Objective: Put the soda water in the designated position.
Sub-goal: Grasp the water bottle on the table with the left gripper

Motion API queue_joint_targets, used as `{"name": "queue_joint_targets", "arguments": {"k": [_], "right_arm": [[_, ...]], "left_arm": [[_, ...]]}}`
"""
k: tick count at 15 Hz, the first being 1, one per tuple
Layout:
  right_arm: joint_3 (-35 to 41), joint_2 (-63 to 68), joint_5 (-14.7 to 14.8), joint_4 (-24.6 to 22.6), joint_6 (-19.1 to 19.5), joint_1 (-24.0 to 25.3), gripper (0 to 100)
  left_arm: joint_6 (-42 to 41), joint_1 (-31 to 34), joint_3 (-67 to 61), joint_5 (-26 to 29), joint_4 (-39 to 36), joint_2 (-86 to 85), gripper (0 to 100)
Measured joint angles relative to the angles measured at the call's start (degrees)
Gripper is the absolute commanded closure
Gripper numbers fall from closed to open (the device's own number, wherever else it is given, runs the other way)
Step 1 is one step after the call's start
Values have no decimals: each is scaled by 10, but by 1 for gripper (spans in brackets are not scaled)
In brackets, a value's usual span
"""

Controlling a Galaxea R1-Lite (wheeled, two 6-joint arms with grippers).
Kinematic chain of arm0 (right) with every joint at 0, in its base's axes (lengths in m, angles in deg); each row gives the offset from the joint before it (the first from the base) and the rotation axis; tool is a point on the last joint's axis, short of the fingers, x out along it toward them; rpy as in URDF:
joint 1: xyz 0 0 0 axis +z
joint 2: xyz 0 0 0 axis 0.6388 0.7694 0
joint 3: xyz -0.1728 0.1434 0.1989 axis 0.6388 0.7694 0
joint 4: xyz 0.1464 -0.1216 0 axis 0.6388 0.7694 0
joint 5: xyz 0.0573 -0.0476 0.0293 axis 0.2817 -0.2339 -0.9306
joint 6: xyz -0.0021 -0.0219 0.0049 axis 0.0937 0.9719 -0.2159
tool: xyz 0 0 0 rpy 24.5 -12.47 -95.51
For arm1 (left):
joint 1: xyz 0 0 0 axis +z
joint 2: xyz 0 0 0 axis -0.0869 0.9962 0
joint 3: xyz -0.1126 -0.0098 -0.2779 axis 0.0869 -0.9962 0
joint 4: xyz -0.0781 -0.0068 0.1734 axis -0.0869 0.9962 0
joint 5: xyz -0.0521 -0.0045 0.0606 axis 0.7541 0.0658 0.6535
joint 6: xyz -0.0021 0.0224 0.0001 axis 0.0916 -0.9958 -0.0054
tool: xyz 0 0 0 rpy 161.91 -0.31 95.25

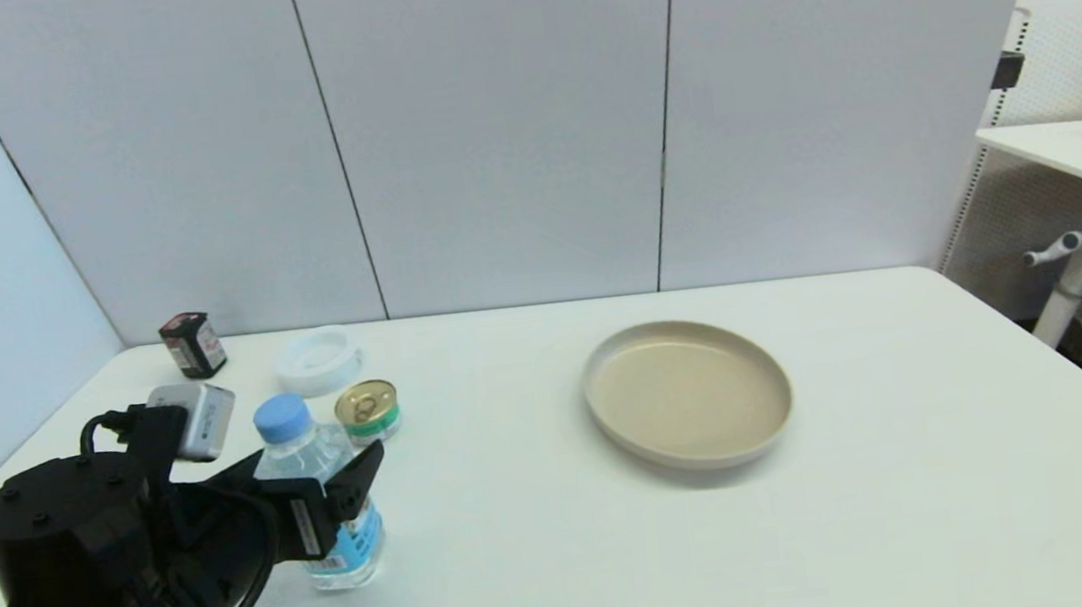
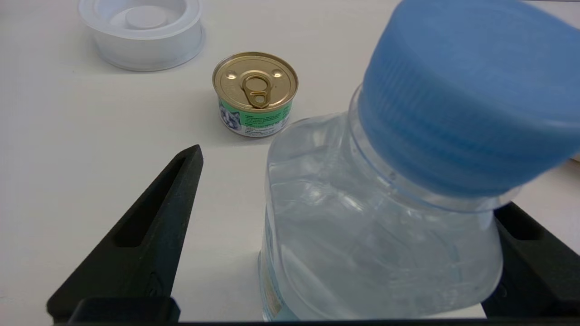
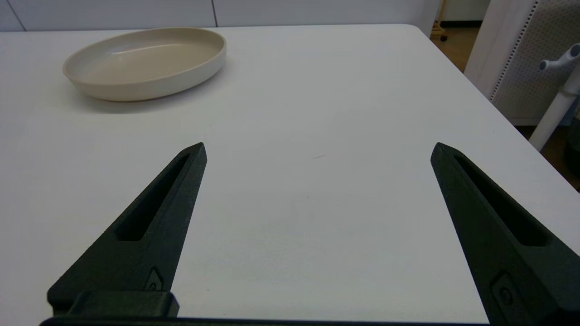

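The soda water [image 1: 351, 550] is a clear bottle with a light blue cap and a blue label, standing on the white table at the near left. My left gripper [image 1: 317, 468] is open around its upper body. In the left wrist view the soda water [image 2: 385, 226] fills the space between the fingers. One finger [image 2: 149, 235] stands apart from it with table showing between, and the other finger [image 2: 525, 267] is at its far side. My right gripper [image 3: 317, 149] is open over bare table and holds nothing; it is out of the head view.
A beige plate [image 1: 688, 394] lies mid-table, right of the bottle, also seen as the plate [image 3: 145, 63]. Just behind the bottle sit a gold-topped green can [image 1: 367, 409], a white round container [image 1: 318, 359] and a small black jar [image 1: 192, 344]. Grey panels wall the back and left.
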Motion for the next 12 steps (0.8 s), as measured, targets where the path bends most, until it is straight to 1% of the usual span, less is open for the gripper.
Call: {"name": "queue_joint_targets", "arguments": {"k": [1,2,12], "right_arm": [[0,0,0,0,0,0,0],[0,0,0,0,0,0,0],[0,0,0,0,0,0,0]], "left_arm": [[0,0,0,0,-1,2,0],[0,0,1,0,-4,4,100],[0,0,2,0,-9,12,100]]}}
